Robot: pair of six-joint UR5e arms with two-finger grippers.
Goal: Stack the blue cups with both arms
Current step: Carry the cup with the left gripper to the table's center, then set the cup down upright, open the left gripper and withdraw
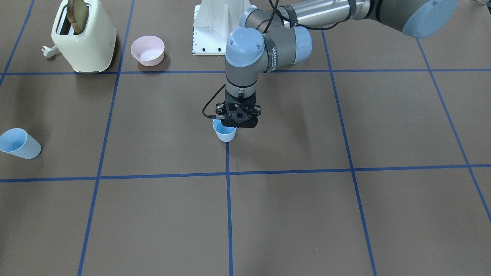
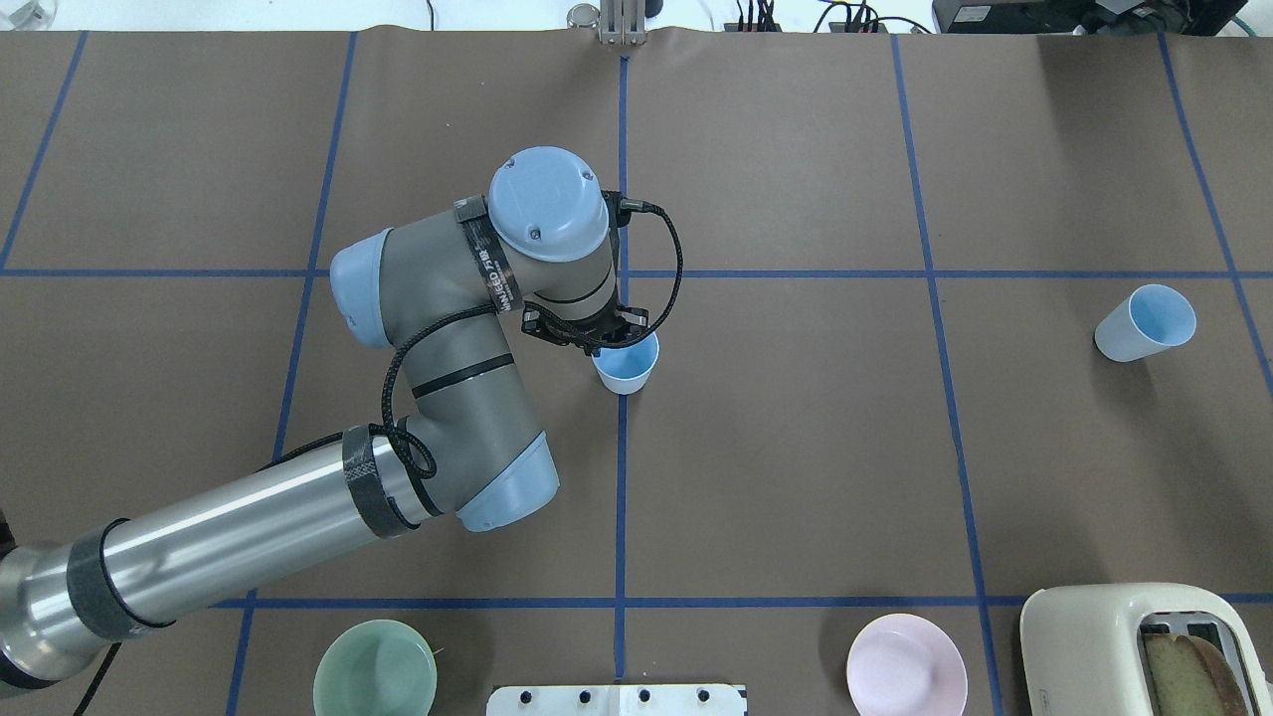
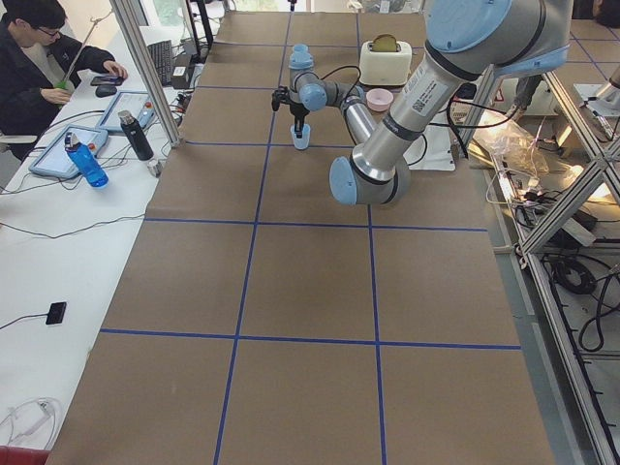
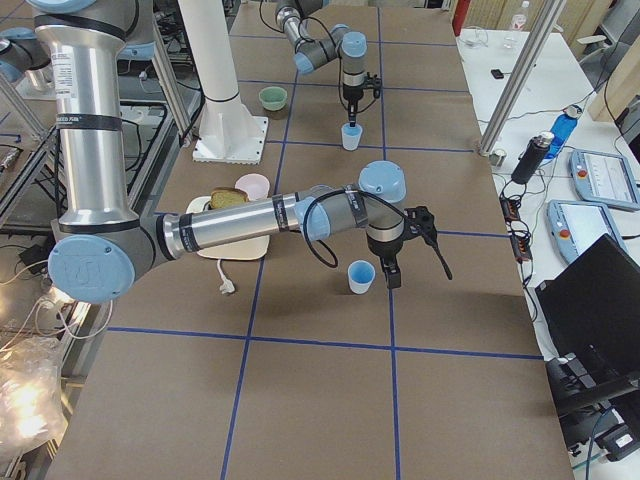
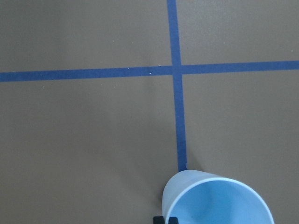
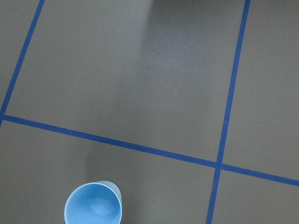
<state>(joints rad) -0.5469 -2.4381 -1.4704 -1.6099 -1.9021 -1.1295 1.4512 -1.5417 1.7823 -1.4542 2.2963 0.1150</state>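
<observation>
One blue cup is at the table's middle on a blue tape line, also in the overhead view. My left gripper comes straight down on it, its fingertips together on the cup's rim. The cup touches the table. The other blue cup stands upright and alone on my right side. The right wrist view looks down on it from high up. My right gripper shows only in the exterior right view, near that cup; it is open.
A cream toaster with bread in it and a pink bowl stand near my base on the right. A mint-green bowl is near my base on the left. The white pedestal is between them. An operator sits at the side table.
</observation>
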